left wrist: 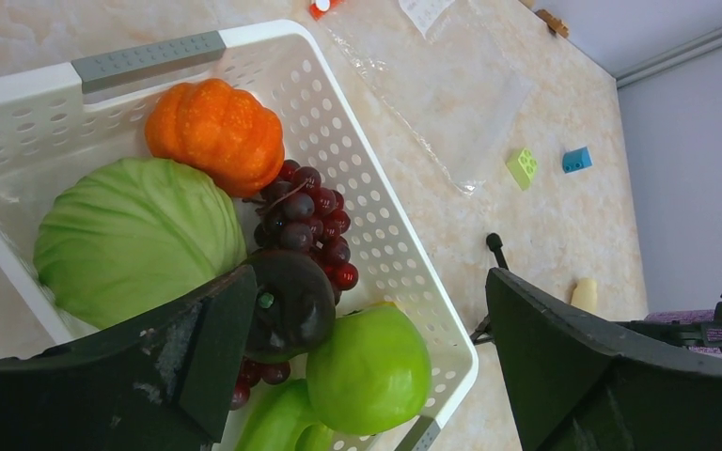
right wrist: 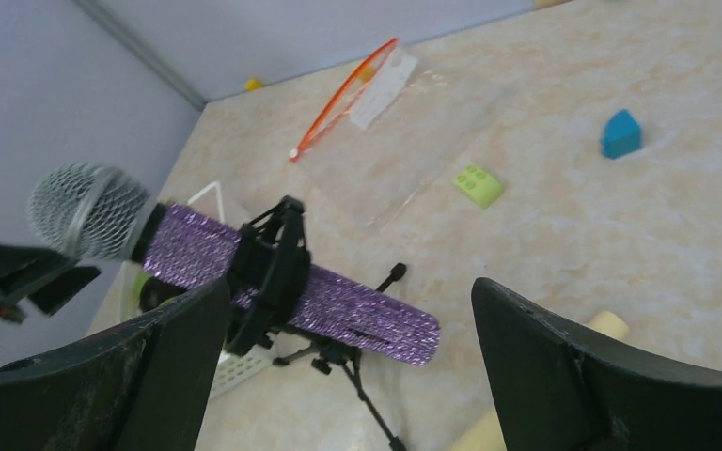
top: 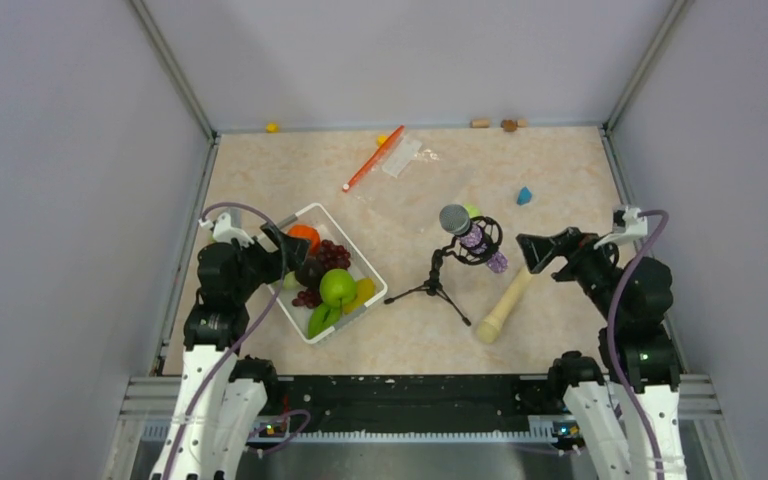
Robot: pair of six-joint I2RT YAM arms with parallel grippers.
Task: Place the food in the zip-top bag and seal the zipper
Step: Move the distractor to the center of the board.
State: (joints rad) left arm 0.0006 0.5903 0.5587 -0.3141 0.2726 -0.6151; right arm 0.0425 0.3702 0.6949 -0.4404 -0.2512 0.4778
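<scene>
While both claws hang released and empty, the left gripper (top: 285, 250) above the basket (top: 360, 262) at lower left and the right gripper (top: 530, 253) at mid-right, the food (top: 332, 280) lies piled in that basket. The zip-top bag (top: 440, 185) lies flat at upper centre, its zipper (top: 372, 158) at the upper-left end. The fruit looks light, hard and slick, so span a piece's middle; pinch the limp bag beside the strip

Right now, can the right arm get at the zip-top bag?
Probably yes, but not straight ahead. The microphone stands between the open right gripper and the zip-top bag, so the arm would likely have to pass over it or swing round it.
</scene>
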